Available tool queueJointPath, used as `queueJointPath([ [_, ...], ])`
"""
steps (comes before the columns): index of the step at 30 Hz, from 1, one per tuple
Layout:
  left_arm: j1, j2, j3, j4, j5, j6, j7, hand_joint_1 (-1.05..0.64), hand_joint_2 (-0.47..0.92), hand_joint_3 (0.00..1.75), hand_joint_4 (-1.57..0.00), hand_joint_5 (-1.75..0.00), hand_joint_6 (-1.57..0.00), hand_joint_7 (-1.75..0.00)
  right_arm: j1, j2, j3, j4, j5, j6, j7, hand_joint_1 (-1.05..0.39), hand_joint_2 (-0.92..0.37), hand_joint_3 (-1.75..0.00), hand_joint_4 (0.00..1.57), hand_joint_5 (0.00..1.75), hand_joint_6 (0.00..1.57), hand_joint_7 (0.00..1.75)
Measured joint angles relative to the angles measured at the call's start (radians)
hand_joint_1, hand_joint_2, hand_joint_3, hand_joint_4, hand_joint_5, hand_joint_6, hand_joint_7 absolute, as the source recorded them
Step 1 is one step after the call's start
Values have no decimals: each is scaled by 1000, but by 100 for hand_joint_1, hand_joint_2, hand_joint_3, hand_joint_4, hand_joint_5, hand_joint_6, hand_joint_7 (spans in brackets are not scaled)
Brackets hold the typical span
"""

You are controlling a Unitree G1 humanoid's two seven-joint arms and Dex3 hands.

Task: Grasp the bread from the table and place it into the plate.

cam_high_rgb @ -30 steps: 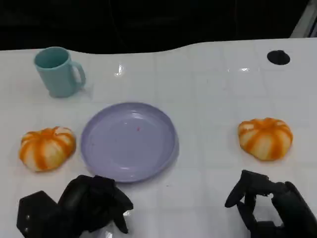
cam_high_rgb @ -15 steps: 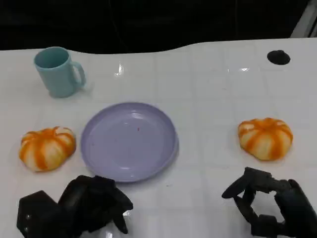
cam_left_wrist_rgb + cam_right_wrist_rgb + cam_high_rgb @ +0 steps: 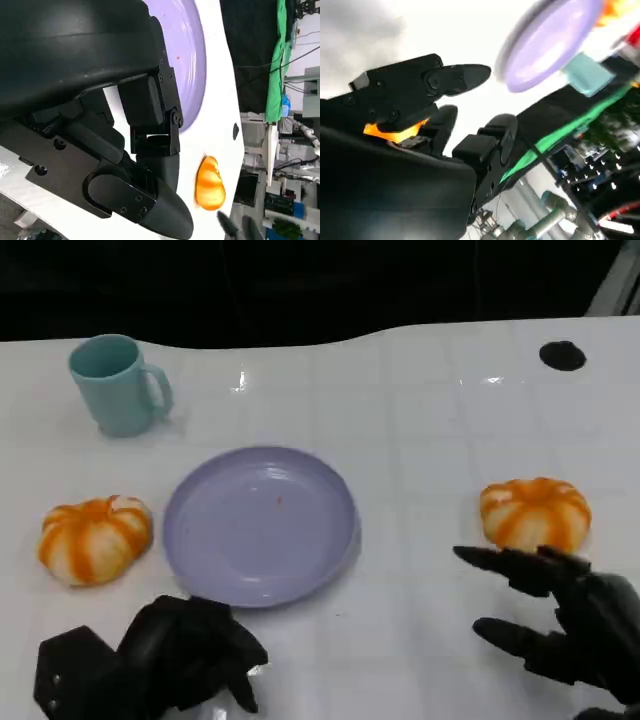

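White tabletop [image 3: 420,440] seen from the head camera. A lavender plate [image 3: 260,525] lies flat near the middle, with nothing on it. Two round, orange-and-white striped bread rolls rest on the tabletop, one on either side of the plate: the left bread roll [image 3: 95,538] just beside the plate's left rim, the right bread roll [image 3: 535,517] well apart from the plate. Both are dome-shaped and sit flat side down; each is slightly wider than deep, so its long axis runs roughly left to right, with the stripes converging at the crown.

The right hand [image 3: 560,625] is spread, its fingers [image 3: 510,565] apart and extended toward the plate side, holding nothing. Its upper fingers lie just in front of the right bread roll; contact cannot be judged from the head view, and the blurred right wrist view shows an orange patch behind the fingers.

The left hand [image 3: 185,650] sits below the plate's near rim, fingers curled inward on nothing.

A teal mug [image 3: 118,385] stands upright at far left, handle to the right. A small black disc [image 3: 562,355] lies at far right.
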Motion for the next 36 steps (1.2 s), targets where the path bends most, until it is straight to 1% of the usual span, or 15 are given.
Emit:
queueJointPath([
  [3,-2,0,0,3,-1,0,0,-105,81,1,-145,-102,-156,-52,-18,-19,3,-24,-69,69,-22,-54,-91,-2,16,31,35,0],
  [7,-8,0,0,12,-1,0,-1,-105,81,1,-145,-101,-156,-52,-63,-54,16,-38,-138,149,-30,-57,-90,-1,11,32,33,0],
  [10,-10,0,0,12,-1,0,-1,-105,81,0,-146,-101,-155,-52,-98,-78,26,-40,-176,202,-32,-59,-90,0,1,46,31,0],
  [14,-10,-1,0,12,0,-1,0,-105,81,1,-146,-101,-156,-52,-131,-110,55,-42,-247,286,-34,-59,-89,0,0,46,29,0],
  [18,-10,-1,0,12,0,-3,-1,-105,81,1,-146,-101,-156,-52,-145,-114,88,-43,-297,359,-33,-56,-87,0,0,47,29,0],
  [22,-8,-1,-1,10,-1,-3,-1,-105,81,1,-146,-101,-157,-52,-172,-114,117,-39,-307,418,-28,-54,-86,0,0,47,28,0],
  [26,-1,-2,-3,-2,0,-3,-1,-105,81,0,-146,-101,-157,-52,-204,-114,148,-15,-308,452,-19,-52,-85,0,0,47,29,1],
  [30,6,-2,-6,-8,1,-3,-1,-105,81,1,-145,-101,-156,-51,-240,-115,184,45,-318,484,-20,-50,-84,0,0,47,30,1],
  [36,10,-2,-8,-12,1,-3,-1,-105,82,1,-145,-101,-156,-52,-307,-114,223,152,-320,505,-36,-50,-84,0,0,45,30,0],
])
